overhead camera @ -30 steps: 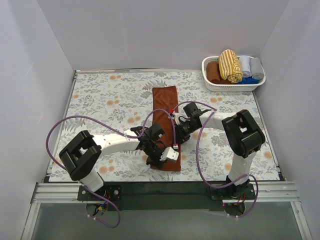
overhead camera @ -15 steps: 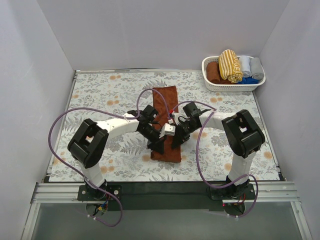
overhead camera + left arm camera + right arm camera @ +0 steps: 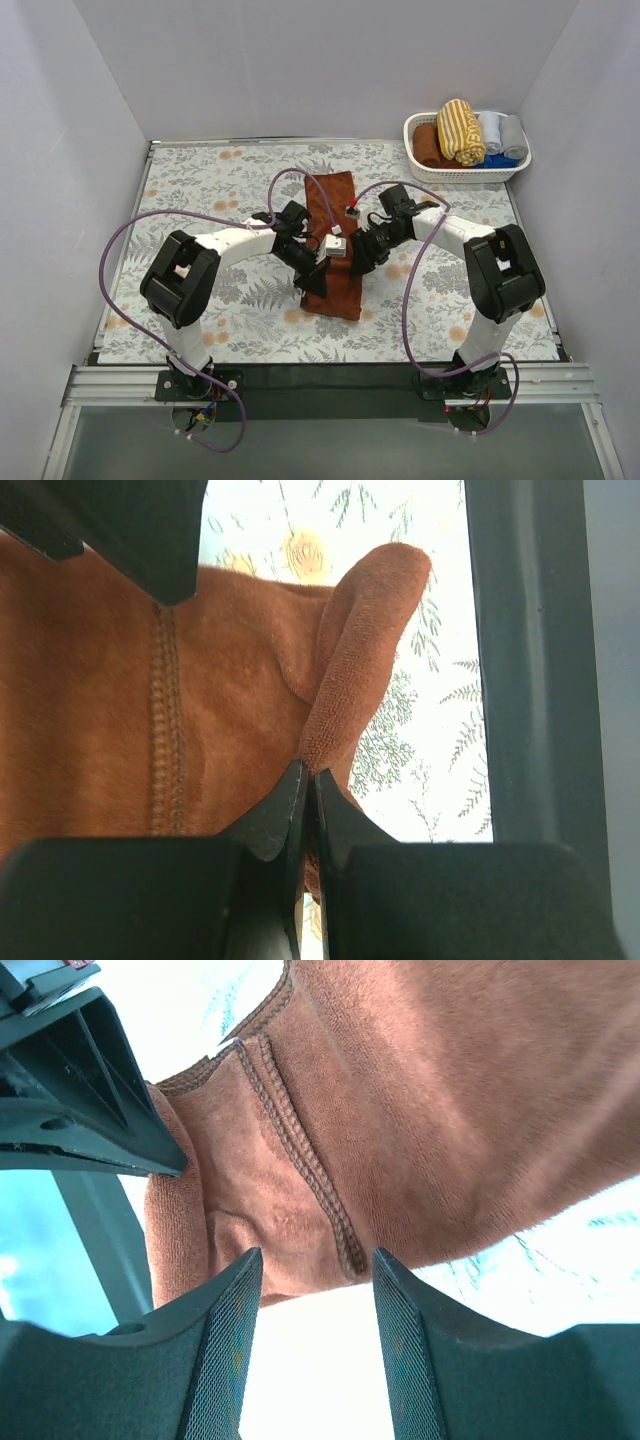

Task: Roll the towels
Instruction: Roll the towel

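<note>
The top camera looks down on the whole table (image 3: 200,190); both wrist cameras closely face the same rust-brown towel (image 3: 335,198).

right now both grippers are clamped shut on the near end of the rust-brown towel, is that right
Not both. The right gripper is open, its fingers apart over the rust-brown towel, as the right wrist view shows. The left gripper is shut on a fold at its near end.

Long rust-brown towel (image 3: 330,205), near end pinched up; striped towel (image 3: 460,130) rolled.
</note>
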You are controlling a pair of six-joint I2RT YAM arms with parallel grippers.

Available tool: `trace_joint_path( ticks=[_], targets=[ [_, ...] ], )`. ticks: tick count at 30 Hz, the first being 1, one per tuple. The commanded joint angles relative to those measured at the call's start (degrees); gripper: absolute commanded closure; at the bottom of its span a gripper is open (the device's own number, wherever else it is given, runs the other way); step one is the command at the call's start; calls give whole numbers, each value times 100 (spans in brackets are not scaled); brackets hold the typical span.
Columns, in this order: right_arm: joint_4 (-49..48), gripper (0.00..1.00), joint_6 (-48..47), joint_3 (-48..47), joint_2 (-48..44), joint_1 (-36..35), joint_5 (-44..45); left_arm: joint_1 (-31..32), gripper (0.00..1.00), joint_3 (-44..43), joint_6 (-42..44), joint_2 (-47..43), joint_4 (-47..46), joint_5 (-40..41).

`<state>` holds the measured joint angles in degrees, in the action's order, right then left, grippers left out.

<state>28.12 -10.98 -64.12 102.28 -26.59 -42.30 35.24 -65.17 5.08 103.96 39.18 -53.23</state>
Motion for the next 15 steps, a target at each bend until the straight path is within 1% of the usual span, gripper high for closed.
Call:
trace_joint_path(
  ticks=[1, 5, 10, 13, 15],
  targets=[
    [229, 53, -229, -127, -262, 66, 125, -26, 100, -321, 159, -60, 116, -293],
    [-51, 55, 60, -399, 142, 66, 91, -18, 100, -322, 283, -148, 362, -354],
    [-307, 57, 316, -751, 853, 13, 20, -18, 100, 126, 178, -271, 371, -530],
    [-439, 60, 360, -743, 1074, -118, 38, -18, 100, 443, -77, -446, 126, -714],
    [-439, 66, 369, -682, 1119, -197, -23, 26, 99, 601, -156, -561, 11, -759]
  ],
)
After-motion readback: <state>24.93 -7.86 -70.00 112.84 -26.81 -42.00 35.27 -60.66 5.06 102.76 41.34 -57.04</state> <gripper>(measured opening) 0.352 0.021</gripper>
